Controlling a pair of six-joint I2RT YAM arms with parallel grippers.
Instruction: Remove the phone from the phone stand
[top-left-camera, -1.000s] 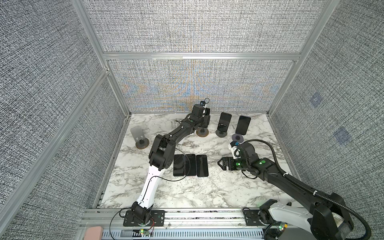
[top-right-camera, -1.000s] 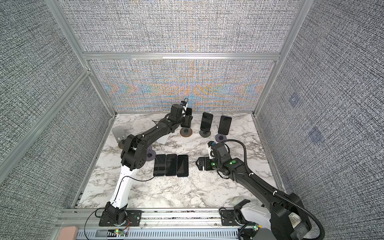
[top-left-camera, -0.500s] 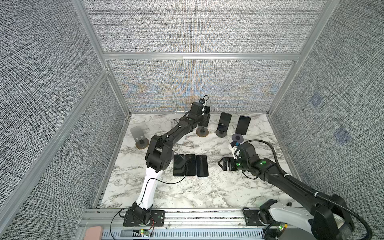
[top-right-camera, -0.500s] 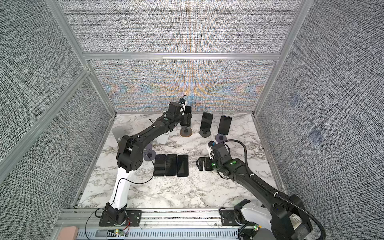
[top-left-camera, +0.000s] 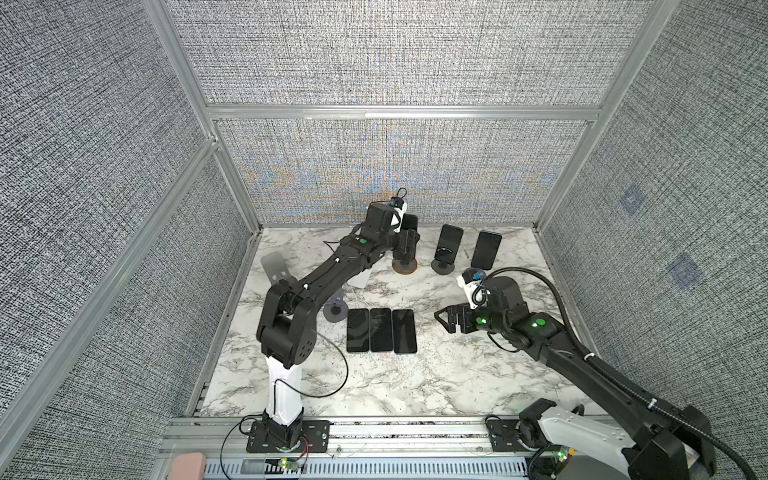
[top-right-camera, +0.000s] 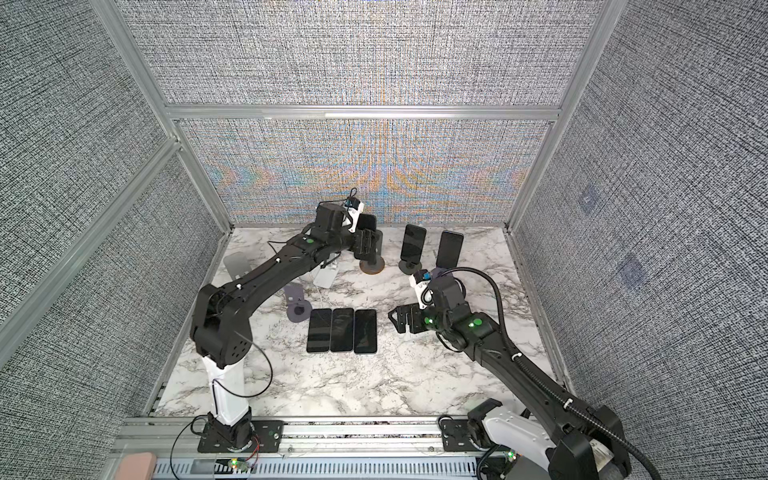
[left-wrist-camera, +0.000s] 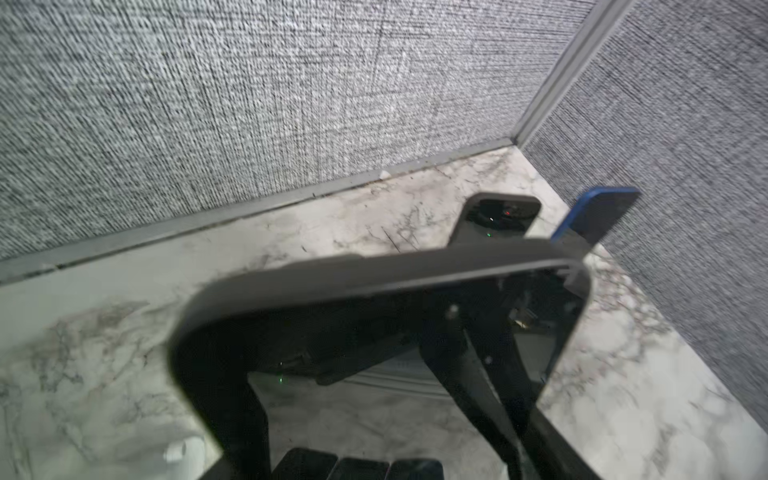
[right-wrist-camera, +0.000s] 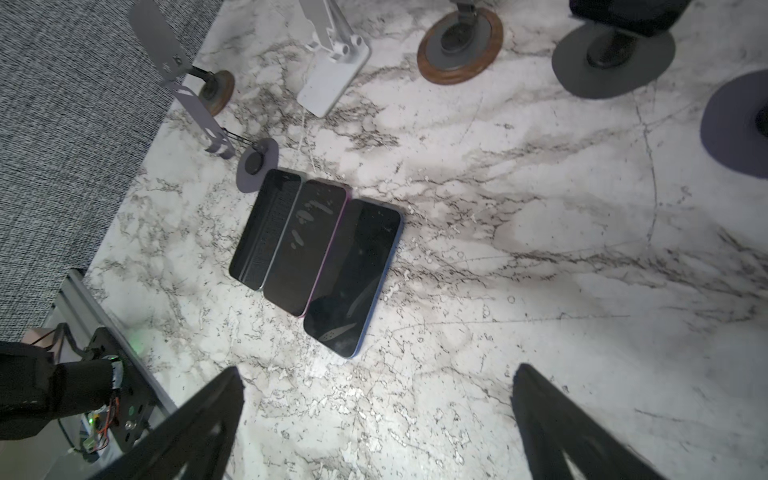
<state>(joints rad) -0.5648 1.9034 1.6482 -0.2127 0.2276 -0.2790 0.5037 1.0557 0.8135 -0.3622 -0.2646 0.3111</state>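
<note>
Phone (top-left-camera: 411, 222), dark with a glossy black screen, is held nearly upright over the back of the marble bench (top-left-camera: 436, 374). Its side edges are pinched in the left tool (top-left-camera: 406, 246), lifted clear of the phone stand (top-left-camera: 404, 267) with its round, wood-rimmed base.

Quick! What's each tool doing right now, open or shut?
Left tool: closed on the phone.
Right tool: open, holding nothing.
</note>
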